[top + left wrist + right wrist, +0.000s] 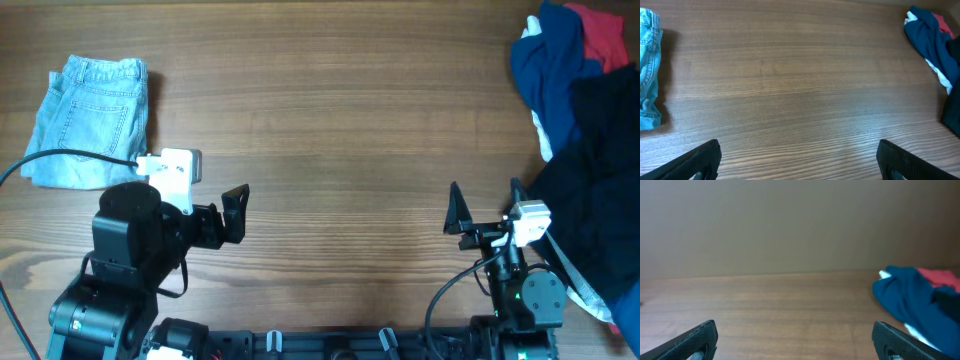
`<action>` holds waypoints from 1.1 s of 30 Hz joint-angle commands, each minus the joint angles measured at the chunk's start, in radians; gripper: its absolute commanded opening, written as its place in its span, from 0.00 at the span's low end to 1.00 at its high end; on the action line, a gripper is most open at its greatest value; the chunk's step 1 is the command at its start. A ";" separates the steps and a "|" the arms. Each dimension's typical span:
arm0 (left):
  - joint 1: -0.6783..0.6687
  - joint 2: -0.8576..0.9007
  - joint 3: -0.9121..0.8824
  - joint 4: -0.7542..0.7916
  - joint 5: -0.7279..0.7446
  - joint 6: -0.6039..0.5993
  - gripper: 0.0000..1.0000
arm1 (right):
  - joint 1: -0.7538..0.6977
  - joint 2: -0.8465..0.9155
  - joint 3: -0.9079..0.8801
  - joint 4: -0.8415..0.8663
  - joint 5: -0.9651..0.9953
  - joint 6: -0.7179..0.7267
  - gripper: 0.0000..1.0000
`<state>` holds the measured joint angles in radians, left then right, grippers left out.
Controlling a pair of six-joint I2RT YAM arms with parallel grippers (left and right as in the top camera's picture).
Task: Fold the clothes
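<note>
The light blue denim shorts [88, 120] lie folded in a compact shape at the far left of the table, waistband toward the back. Their edge shows at the left of the left wrist view [649, 70]. My left gripper [236, 212] is open and empty, near the front of the table, to the right of the shorts and apart from them. My right gripper [485, 208] is open and empty at the front right, over bare wood. Both wrist views show wide-apart jaws [797, 160] [795, 340] with nothing between them.
A pile of other garments sits at the right edge: dark navy [548, 70], red [603, 38], a bit of white, and a large black garment [605, 180] just right of my right gripper. The navy piece shows in the wrist views [930, 37] [907, 297].
</note>
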<state>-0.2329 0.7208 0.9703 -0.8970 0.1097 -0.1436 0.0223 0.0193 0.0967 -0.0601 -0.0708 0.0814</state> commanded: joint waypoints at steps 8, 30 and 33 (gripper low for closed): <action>0.006 -0.004 -0.005 0.002 -0.006 -0.010 1.00 | -0.025 -0.017 -0.090 0.060 -0.001 -0.108 1.00; 0.006 -0.004 -0.005 0.002 -0.006 -0.010 1.00 | -0.025 -0.016 -0.090 0.060 -0.002 -0.105 1.00; 0.006 -0.004 -0.005 0.002 -0.006 -0.010 1.00 | -0.025 -0.016 -0.090 0.060 -0.002 -0.105 1.00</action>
<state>-0.2329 0.7208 0.9703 -0.8970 0.1097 -0.1436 0.0029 0.0189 0.0078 -0.0063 -0.0708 -0.0063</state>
